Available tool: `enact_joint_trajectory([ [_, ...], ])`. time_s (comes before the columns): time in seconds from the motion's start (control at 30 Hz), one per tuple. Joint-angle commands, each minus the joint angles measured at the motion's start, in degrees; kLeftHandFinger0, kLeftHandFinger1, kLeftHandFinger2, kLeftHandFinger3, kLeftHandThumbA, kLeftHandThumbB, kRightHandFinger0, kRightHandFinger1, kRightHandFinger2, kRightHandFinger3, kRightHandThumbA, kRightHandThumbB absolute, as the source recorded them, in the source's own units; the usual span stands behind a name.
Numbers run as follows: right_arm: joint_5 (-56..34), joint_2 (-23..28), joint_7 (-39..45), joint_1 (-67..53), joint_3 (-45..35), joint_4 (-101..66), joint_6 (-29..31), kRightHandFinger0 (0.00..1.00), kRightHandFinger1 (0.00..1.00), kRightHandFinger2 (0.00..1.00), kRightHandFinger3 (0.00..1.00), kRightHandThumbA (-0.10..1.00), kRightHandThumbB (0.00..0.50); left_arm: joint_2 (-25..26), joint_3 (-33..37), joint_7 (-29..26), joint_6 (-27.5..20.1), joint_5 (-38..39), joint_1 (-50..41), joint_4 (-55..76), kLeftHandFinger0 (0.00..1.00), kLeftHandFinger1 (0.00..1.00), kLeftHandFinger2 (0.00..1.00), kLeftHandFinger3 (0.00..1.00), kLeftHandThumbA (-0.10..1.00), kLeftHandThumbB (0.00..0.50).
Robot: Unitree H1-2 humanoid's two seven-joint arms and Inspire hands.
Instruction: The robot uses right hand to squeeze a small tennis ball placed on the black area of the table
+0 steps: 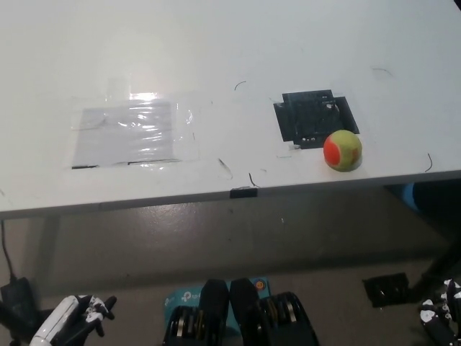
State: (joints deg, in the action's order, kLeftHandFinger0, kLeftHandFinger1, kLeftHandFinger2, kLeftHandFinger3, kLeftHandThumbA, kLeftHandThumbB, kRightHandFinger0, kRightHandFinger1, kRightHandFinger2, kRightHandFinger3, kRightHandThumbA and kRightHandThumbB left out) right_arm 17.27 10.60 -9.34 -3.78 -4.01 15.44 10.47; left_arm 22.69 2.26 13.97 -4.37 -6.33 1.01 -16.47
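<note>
A small tennis ball [342, 150], yellow-green with an orange patch, rests on the white table [216, 65] near its front edge. It touches the front right corner of the black area [313, 117]. My black right hand [439, 317] shows only partly at the bottom right corner, far below the table edge and well away from the ball. Low at the bottom left rests my white left hand [72, 321], holding nothing, its fingers apart.
A shiny clear plastic sheet [130, 133] is taped to the table at the left. A black tape tab [243, 192] sits on the front edge. On the floor lie a black patch [385, 290] and a black device [16, 294].
</note>
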Motion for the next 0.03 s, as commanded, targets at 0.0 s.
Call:
enact_joint_trajectory([
  [0.0, -0.04, 1.51, 0.69, 0.47, 0.31, -1.97, -0.4, 0.04, 0.1, 0.28, 0.72, 0.06, 0.174, 0.69, -0.88, -0.78, -1.13, 0.32, 0.46, 1.0, 0.11, 0.1, 0.28, 0.38, 0.74, 0.463],
])
